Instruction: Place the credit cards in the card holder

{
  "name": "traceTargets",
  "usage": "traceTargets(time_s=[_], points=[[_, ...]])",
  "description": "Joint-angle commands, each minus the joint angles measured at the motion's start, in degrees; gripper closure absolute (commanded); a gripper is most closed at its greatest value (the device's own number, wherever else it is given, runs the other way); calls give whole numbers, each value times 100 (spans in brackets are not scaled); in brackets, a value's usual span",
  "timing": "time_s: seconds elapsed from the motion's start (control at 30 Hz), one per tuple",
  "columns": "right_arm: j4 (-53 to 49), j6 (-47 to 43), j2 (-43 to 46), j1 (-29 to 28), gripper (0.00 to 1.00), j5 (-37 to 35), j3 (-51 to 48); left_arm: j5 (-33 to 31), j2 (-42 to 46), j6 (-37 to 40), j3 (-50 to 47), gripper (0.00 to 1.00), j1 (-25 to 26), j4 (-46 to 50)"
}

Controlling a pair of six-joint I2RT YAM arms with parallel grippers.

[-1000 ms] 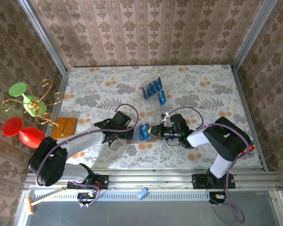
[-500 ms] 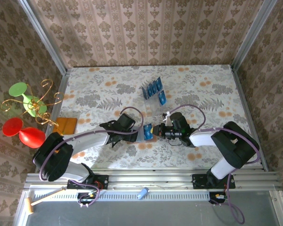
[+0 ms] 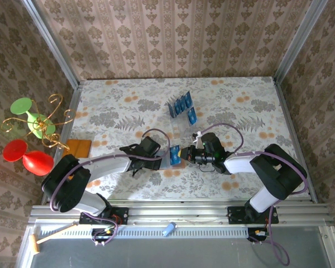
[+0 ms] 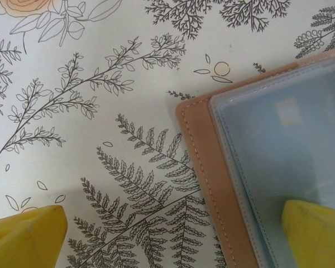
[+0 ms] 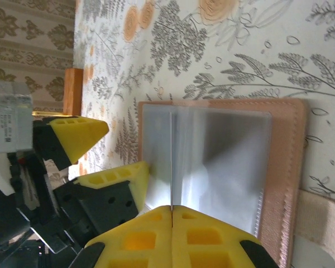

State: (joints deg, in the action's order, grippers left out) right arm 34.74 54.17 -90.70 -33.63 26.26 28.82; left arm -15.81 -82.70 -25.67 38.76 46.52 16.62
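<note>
Floral tabletop [image 3: 240, 111]; card holder [image 5: 285, 167] lies open mid-frame; left gripper [image 4: 170, 234] spread wide, one finger over its sleeve; right gripper [image 5: 172, 215] clamped on an edge-on credit card [image 3: 175, 154], which should enter the pocket squarely.

The card holder [image 4: 209, 167] runs off the left wrist view's right and bottom edges

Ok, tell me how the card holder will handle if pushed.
The card holder lies flat, so it would probably slide, not tip. Its clear sleeves look glossy, likely slippery. The stitched tan cover seems soft, perhaps floppy when lifted.
</note>
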Motion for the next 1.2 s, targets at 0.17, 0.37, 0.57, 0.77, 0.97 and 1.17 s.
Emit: traceTargets(time_s=[0.17,0.37,0.57,0.77,0.97,1.17], points=[[786,127,-206,23,100,-137,10,-185,-115,82,-87,0,-21,106],[1343,307,-524,23,100,-129,-8,-182,-75,56,-149,0,-54,91],[1804,426,-827,23,100,-202,-75,-164,-56,36,-168,0,-70,87],[2249,484,-1127,23,100,-287,-157,-143,-43,5,-194,0,-69,85],[2595,562,-1366,23,100,-305,-203,-139,-27,-33,-212,0,-60,88],[2730,612,-1497,14,100,-292,-201,-139,-5,-56,-229,0,-63,103]])
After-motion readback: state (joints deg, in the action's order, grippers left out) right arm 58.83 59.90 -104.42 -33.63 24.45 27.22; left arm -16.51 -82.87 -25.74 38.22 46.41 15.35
